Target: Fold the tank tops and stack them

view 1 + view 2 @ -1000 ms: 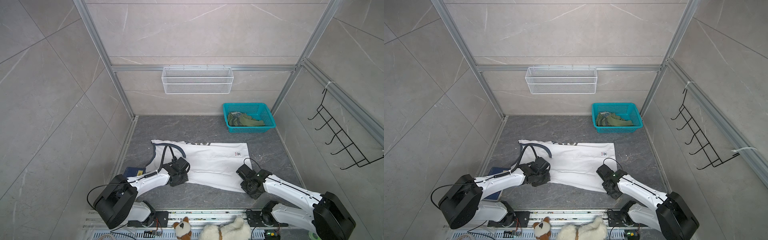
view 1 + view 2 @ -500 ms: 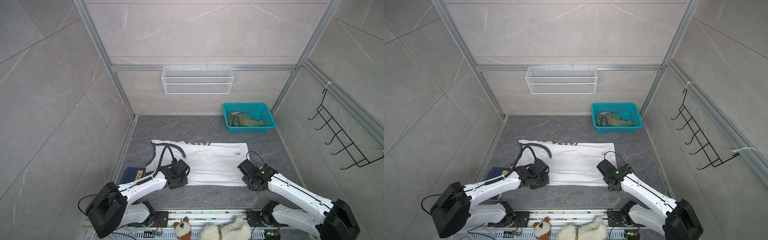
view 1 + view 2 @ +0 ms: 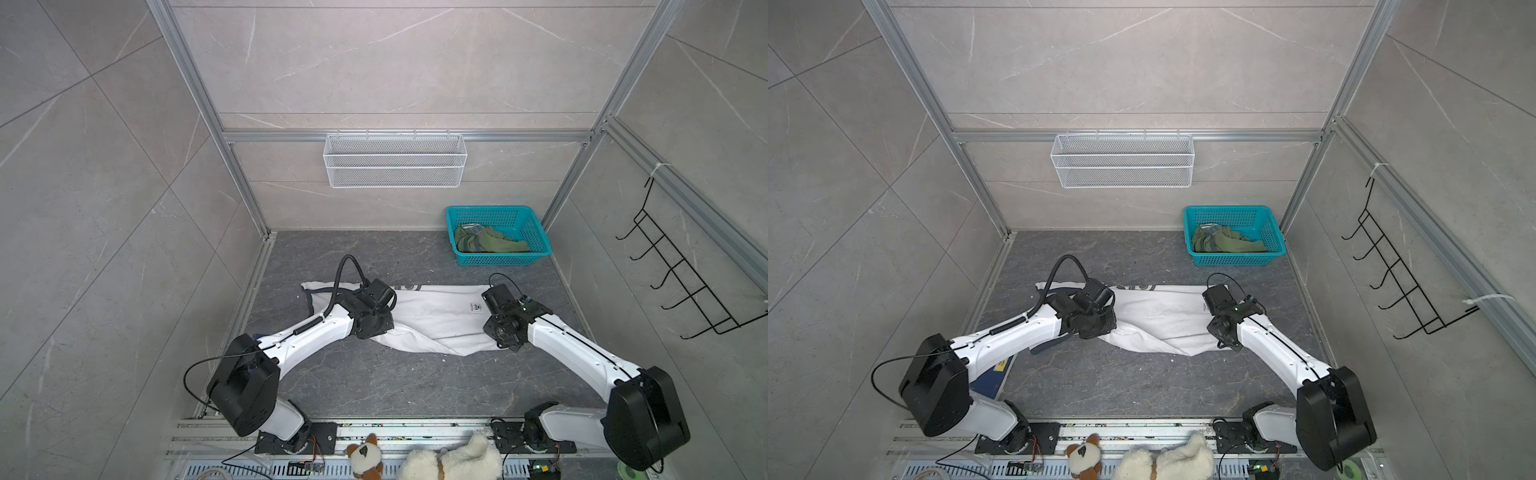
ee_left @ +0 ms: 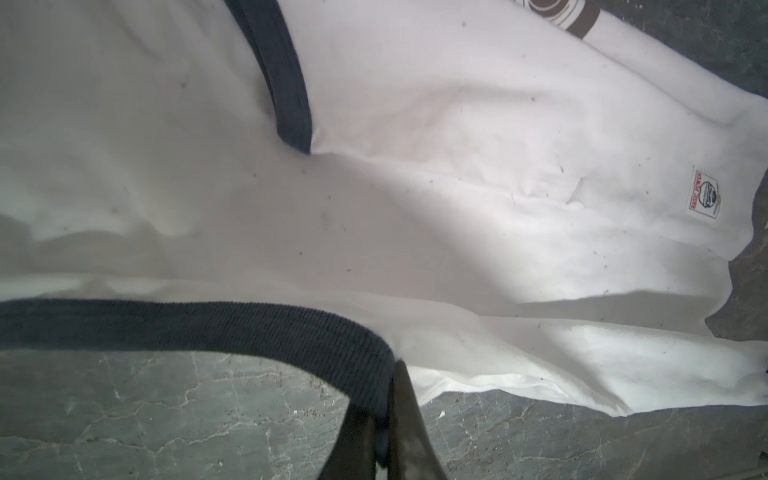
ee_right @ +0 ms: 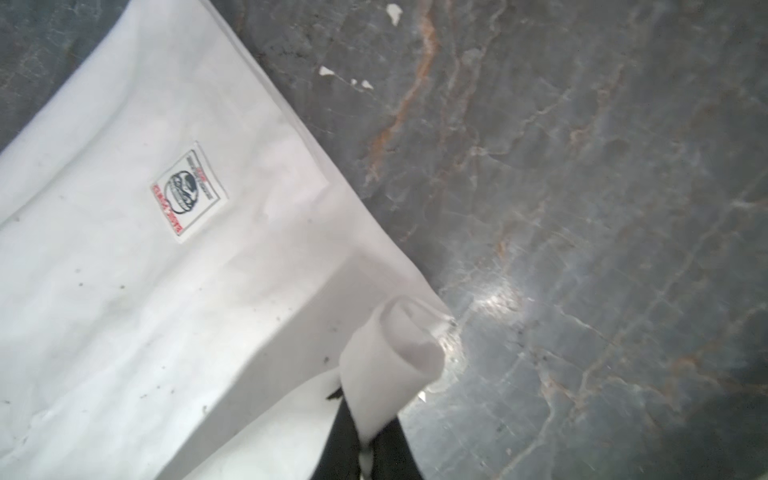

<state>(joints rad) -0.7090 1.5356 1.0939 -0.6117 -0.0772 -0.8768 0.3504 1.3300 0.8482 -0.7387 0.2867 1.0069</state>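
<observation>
Left gripper [image 4: 384, 432] is clamped on the ribbed navy trim [image 4: 208, 324] of the white tank top [image 3: 436, 320]. Right gripper [image 5: 361, 440] is clamped on its rolled hem corner [image 5: 399, 345]. The thin, limp knit sags between both grips, so uneven carrying could crease the fold or slip the narrow pinch. The olive tank top [image 3: 490, 245] lies crumpled in the teal basket [image 3: 494, 259], well beyond the right gripper.

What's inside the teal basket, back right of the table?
An olive green tank top, crumpled, lies in the teal basket, with a lighter patch at one end. Anything under it is hidden: the cloth covers most of the basket floor.
</observation>
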